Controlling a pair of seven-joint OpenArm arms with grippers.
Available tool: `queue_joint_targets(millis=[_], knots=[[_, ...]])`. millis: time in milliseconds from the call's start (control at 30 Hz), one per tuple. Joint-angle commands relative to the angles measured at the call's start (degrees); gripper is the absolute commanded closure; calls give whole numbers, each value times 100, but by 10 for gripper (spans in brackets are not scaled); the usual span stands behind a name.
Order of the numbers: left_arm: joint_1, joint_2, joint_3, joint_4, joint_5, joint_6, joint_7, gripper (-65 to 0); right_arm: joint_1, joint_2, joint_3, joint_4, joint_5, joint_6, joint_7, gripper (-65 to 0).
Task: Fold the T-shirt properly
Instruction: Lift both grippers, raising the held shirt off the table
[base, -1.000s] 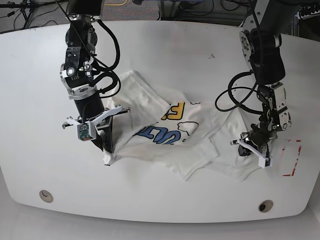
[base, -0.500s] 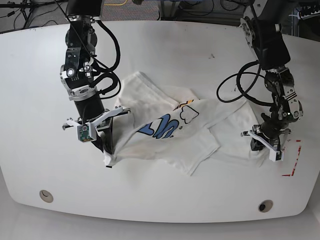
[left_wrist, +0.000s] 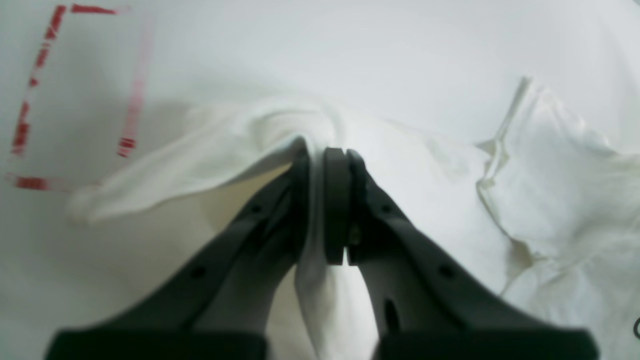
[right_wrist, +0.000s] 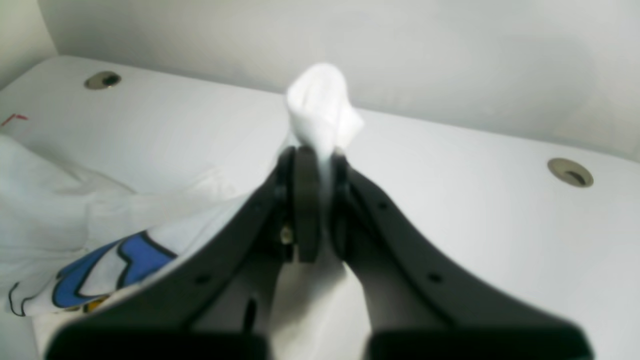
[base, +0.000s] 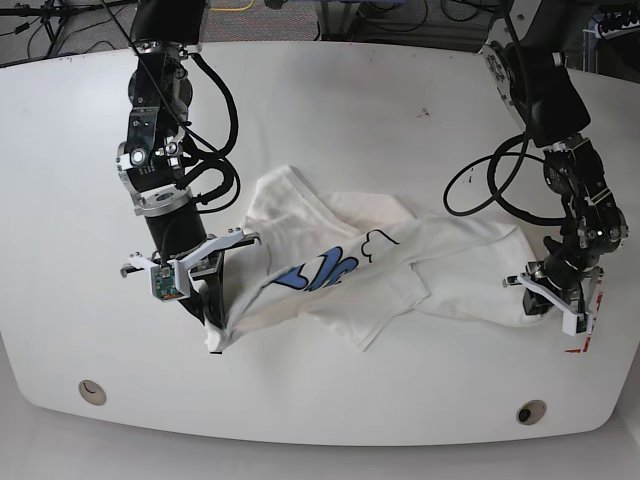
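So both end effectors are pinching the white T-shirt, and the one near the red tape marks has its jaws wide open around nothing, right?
Not quite. The left end effector, near the red tape marks, is shut on a fold of the T-shirt, not open around nothing; the left wrist view shows cloth squeezed between its fingers. The rest holds: the right end effector also pinches the shirt.

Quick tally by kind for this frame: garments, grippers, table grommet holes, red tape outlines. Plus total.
T-shirt: 1
Grippers: 2, the left gripper and the right gripper, both with jaws shut on the T-shirt
Grommet holes in the table: 2, one hole and the other hole
Red tape outline: 1
Total: 6
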Motion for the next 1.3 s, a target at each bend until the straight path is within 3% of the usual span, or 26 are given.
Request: queue_joint_targets(millis=[0, 333, 400, 600, 1267], knots=[[-345, -177, -108, 286, -124, -29, -122, -9, 225, 49, -20, 110, 59, -28, 177, -3], [-824, -389, -562, 1221, -182, -212, 365, -2, 987, 182, -26, -283, 46, -51, -16, -4], [-1010, -387, -711, 1610, -82, -567, 653, 0, 1340, 240, 40, -524, 25, -37, -129, 0], [-1187, -331, -758, 1950, -74, -858, 954, 0, 1730, 259, 63, -782, 22, -43, -248, 0], [-1551, -329, -1078, 2429, -38, -539, 1283, 0, 2396, 345, 122, -657, -9, 25, -258, -2]])
